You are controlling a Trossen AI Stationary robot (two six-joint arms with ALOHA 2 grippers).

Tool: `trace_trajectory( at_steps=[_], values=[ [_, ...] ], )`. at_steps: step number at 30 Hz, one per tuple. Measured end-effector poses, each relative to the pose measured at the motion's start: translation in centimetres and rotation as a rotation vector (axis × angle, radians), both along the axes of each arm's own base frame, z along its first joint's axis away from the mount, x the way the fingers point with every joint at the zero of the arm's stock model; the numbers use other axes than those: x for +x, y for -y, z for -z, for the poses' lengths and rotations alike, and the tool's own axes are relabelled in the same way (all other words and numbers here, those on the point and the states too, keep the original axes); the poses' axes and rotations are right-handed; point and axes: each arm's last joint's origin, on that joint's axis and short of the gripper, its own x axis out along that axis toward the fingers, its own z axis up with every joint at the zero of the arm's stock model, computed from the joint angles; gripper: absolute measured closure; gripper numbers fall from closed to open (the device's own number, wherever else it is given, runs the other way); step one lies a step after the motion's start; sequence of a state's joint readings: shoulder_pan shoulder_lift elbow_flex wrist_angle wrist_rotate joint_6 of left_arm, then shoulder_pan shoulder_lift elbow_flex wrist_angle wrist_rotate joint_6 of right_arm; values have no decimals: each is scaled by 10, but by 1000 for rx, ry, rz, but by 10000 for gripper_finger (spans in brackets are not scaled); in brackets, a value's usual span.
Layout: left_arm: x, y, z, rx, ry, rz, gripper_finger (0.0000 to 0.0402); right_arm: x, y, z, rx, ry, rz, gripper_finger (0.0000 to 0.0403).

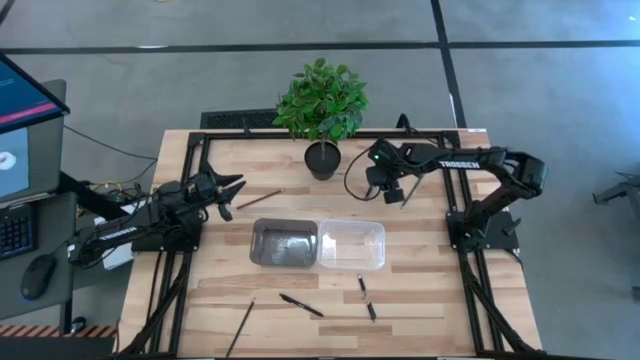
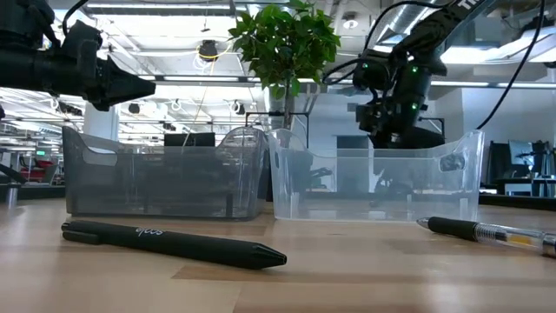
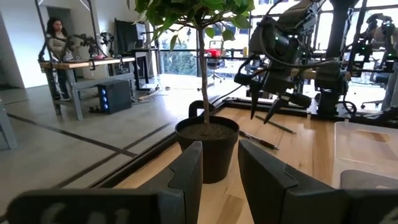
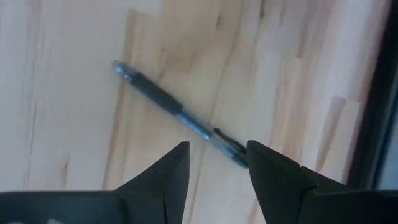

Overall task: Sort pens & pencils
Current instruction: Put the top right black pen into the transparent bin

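Directly below the right hand (image 4: 214, 158): a slim dark pen with a clear barrel section (image 4: 180, 115), flat on the pale wooden worktop (image 4: 74, 93), slanted, its clear end between the two dark fingertips (image 4: 177, 163) but untouched. Fingers parted, nothing gripped, hovering above that pen near the black pot of the small green plant (image 1: 321, 100). Nearer the front edge: two more black pens (image 1: 301, 305), (image 1: 366, 297) and a thin brown pencil (image 1: 241, 327). Another thin pencil (image 1: 258, 199) just off the left hand (image 1: 235, 190), which hangs open and empty, raised above the boards. Between the two groups, side by side and touching: a smoky grey plastic bin (image 1: 283, 243) and a clear plastic bin (image 1: 352, 244).
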State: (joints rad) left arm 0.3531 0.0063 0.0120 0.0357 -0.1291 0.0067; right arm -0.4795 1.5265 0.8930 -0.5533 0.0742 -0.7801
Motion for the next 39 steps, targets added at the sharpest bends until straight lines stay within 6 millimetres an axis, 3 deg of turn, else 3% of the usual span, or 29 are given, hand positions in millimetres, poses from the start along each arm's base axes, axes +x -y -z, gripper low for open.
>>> trace_trajectory(
  at_steps=[3, 12, 19, 31, 39],
  values=[
    [0, 0, 0, 0, 0, -1, 308, 5, 3, -3, 2, 6, 2, 230],
    [0, 0, 0, -7, 3, -11, 308, 26, 16, 14, 68, -111, -35, 245],
    [1, -1, 2, -10, -17, -10, 308, 26, 15, 13, 54, -161, -155, 246],
    [1, -1, 2, -7, -18, -10, 308, 26, 16, 14, 46, -158, -165, 250],
    [1, -1, 2, -15, -18, -9, 308, 22, 15, 39, 34, -250, -240, 253]
  ],
)
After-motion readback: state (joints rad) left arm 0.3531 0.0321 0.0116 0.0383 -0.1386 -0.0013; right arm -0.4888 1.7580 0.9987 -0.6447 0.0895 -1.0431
